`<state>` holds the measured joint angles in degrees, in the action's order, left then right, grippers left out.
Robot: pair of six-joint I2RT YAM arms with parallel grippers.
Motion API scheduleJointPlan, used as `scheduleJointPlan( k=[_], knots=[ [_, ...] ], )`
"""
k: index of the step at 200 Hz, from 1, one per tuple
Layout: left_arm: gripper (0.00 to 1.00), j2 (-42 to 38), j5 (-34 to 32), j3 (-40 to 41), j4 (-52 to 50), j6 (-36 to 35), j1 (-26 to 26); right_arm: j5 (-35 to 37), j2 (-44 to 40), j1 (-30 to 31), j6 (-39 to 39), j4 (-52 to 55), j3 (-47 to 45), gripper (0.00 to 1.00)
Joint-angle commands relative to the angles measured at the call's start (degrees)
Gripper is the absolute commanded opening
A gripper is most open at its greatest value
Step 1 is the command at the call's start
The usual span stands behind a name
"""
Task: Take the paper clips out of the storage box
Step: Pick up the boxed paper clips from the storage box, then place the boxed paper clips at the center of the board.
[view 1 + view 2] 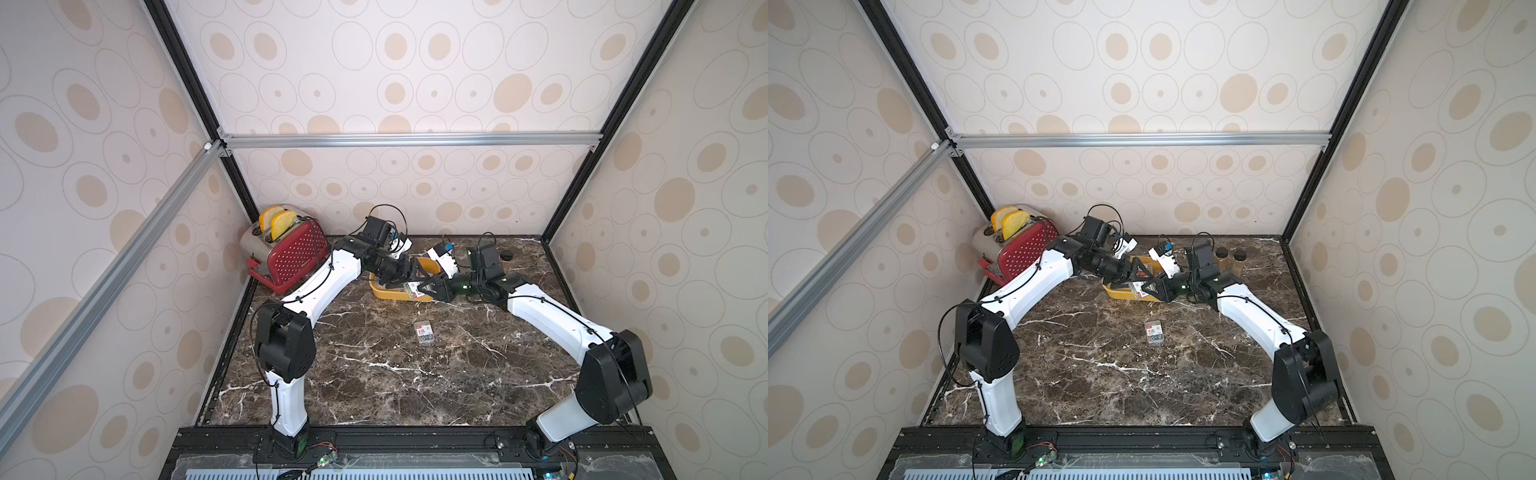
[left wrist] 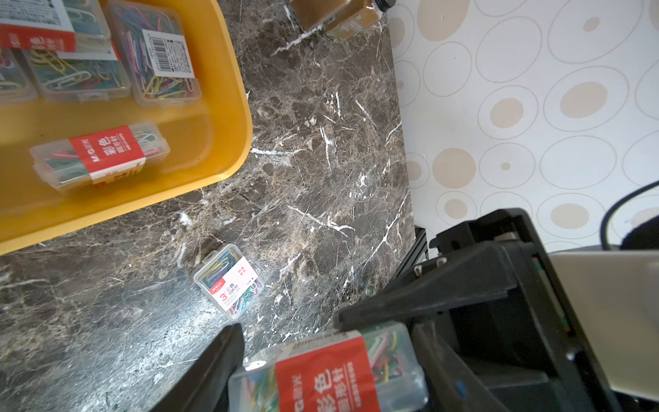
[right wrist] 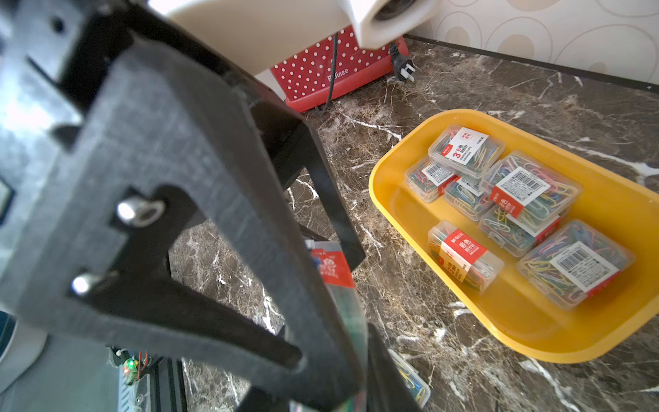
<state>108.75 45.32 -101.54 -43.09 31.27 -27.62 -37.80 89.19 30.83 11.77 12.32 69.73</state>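
Seven clip boxes point(image 3: 531, 189) lie inside yellow storage box point(image 3: 527, 331) at far middle of desk point(image 1: 374, 374). Loose clip box point(image 1: 424, 332) lies flat on desk, apart from it. Left tool point(image 2: 324, 353) clamps held clip box point(image 2: 321, 378) across wide sides, by storage box near side. Right tool point(image 1: 424, 288) pinches same box, almost fully closed.

The storage box point(image 3: 481, 310) is smooth, glossy yellow plastic. The paper clips point(image 3: 488, 271) sit in clear plastic cases with paper labels point(image 3: 585, 265). The table point(image 1: 374, 374) looks like polished dark marble.
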Motion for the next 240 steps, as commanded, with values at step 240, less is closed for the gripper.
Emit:
scheduleJointPlan(
  k=[240],
  knots=[
    [0.82, -31.9, 0.2, 40.4, 53.8, 23.6, 14.2, -7.0, -4.4, -2.5, 36.9, -24.5, -4.3, 0.1]
  ],
)
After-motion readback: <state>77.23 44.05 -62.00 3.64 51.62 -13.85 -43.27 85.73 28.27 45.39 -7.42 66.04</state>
